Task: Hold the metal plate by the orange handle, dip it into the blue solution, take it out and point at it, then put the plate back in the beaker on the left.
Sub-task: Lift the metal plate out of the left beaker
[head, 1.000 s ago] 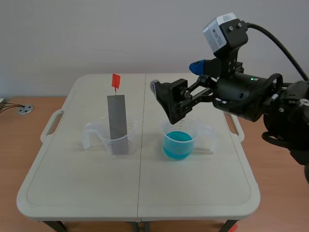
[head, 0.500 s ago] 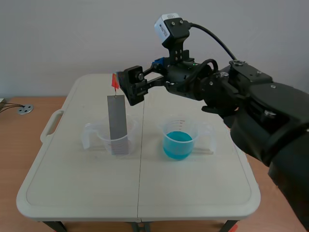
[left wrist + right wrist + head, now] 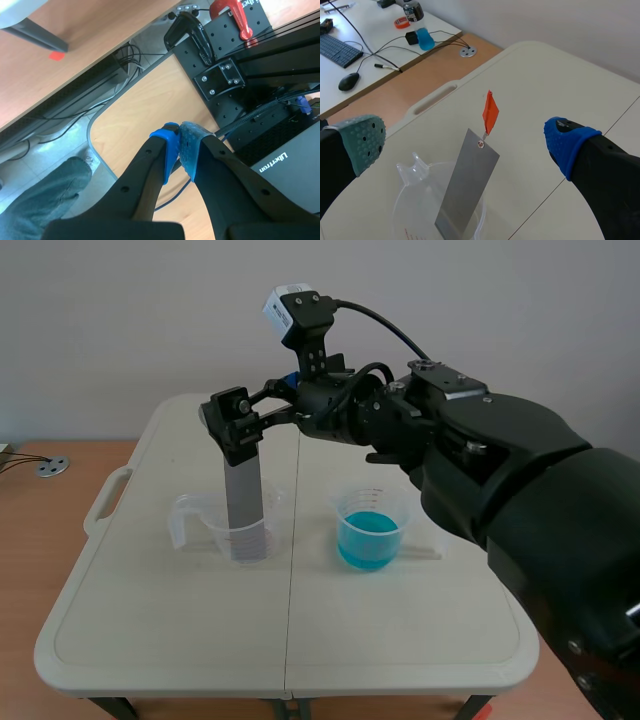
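Your metal plate (image 3: 467,185) stands tilted in the left beaker (image 3: 407,205), with its lower end inside and its top well above the rim. The orange handle (image 3: 490,114) is a small tag fixed through a hole at the plate's top edge, directly above that beaker.

Treat the plate as thin, stiff and light, with smooth faces that would likely slide between soft pads. The tag looks like floppy tape or thin plastic, though the wrist view is too coarse to be sure. Pinch the tag itself, close to the hole, so the plate hangs straight and swings little. Then lift straight up, because the beaker looks light enough to tip if the plate drags on its rim.

Your right gripper (image 3: 238,430) is above the left beaker, level with the plate's top. Its arm reaches in across the beaker of blue solution (image 3: 370,530), which stands beside the left beaker on the table (image 3: 150,620). The fingers are spread wide. The handle sits in the gap between them, apart from both pads.

Your left gripper (image 3: 179,145) is far from the left beaker, off the table and aimed toward the floor, pads pressed together on nothing
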Motion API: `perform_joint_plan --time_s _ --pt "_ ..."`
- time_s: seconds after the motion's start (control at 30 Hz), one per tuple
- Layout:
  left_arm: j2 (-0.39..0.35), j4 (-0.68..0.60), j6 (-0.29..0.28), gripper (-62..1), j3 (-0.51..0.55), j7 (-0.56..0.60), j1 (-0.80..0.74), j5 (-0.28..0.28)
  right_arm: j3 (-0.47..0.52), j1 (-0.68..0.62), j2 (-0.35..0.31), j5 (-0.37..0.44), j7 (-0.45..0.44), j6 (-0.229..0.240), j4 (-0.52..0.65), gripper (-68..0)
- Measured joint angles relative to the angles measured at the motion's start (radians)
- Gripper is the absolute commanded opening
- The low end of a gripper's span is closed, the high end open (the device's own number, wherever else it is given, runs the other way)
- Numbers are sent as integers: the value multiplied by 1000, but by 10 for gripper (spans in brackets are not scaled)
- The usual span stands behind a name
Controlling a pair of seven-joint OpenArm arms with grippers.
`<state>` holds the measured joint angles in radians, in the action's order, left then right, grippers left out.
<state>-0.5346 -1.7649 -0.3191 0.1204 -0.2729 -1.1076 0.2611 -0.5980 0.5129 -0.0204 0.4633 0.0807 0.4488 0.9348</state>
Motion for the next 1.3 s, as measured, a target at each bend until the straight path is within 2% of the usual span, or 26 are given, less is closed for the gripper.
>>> perform_joint_plan --time_s 0.3,0.5,0.7,0.87,1.3 --pt "0 0 0 -585 0 0 0 0 -3 119 78 -7 -29 -3 -228 -12" --pt "0 0 0 -585 0 0 0 0 -18 175 116 -37 -50 -4 -333 -12" --pt "0 0 0 -585 0 0 0 0 -100 223 140 -37 -82 -4 -397 -12" --pt "0 0 0 -585 0 0 0 0 -113 223 142 -37 -76 -8 -403 -17" --pt "0 0 0 -585 0 0 0 0 -113 220 142 -36 -76 -16 -403 -339"
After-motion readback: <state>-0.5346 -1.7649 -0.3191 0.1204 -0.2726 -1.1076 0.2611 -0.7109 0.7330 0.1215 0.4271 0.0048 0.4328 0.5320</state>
